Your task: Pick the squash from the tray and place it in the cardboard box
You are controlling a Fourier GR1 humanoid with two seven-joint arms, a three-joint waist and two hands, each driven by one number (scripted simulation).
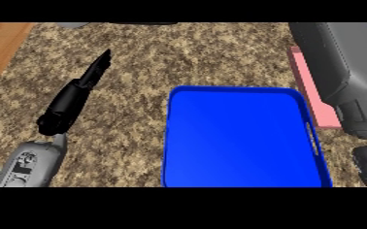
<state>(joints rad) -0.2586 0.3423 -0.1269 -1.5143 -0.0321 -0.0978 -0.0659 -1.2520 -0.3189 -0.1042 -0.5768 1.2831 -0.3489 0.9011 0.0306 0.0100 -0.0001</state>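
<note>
Resting at left over desk (179,53): left hand (79,89), fingers straight, pressed together, holding nothing. Right hand: mostly hidden behind grey forearm at right edge, finger state indeterminable. Tray (243,136) bare. Squash: not visible. Pink box (309,85) beside tray, half covered.

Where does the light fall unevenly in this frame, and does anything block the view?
Head view: the blue tray shows a soft diagonal sheen, paler through its middle, no hard glare. The speckled counter is evenly lit. The right forearm fills the right edge, covering part of a pink object. The left hand reads as plain black, fingers straight.
</note>
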